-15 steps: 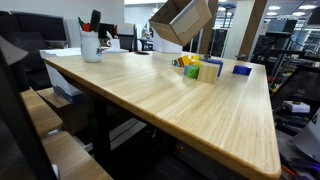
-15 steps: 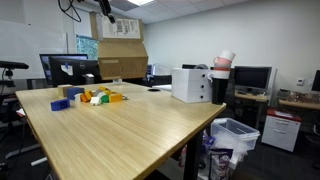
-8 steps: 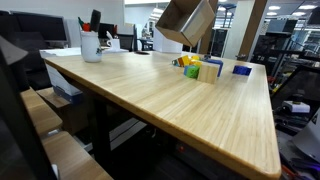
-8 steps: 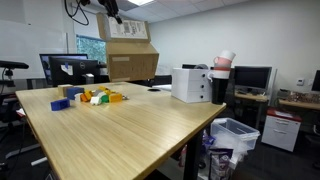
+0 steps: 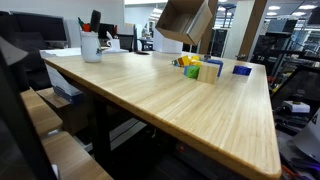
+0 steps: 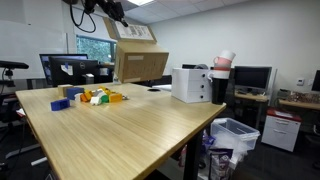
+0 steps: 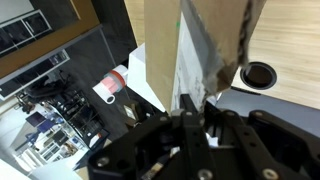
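So the claw (image 7: pixel 193 103) is pinched tight on one flap of the cardboard box (image 6: pixel 137 58), which is why it dangles tilted in the air over the tabletop's (image 6: pixel 120 125) far end, well clear of the colored blocks (image 6: pixel 92 96).

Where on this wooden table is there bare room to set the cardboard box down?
The middle and near end of the table lie bare, from the pen mug across to the coloured blocks. It is crowded at the far edge, around the blocks, where the cardboard box hangs in the claw.
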Controlling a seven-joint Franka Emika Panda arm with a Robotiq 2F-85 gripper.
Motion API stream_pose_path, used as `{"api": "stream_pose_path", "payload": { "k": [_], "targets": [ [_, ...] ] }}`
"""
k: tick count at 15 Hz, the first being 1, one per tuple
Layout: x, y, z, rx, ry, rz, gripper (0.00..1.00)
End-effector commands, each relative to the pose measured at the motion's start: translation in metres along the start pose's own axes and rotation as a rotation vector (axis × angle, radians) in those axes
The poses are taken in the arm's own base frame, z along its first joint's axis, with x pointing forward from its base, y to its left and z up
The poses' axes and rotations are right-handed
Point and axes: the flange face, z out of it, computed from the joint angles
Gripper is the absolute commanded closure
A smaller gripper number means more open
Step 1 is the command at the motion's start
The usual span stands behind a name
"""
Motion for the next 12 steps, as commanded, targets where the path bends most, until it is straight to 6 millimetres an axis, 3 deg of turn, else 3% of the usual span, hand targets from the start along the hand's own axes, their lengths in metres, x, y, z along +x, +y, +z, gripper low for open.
{"api": "stream_pose_path", "payload": {
  "k": [1,12],
  "targets": [
    [-0.006,-0.016,0.0,0.01,0.063,-0.198,0.98],
    [-0.005,-0.046,0.023,0.027,0.239,-0.612,0.98]
  ]
}}
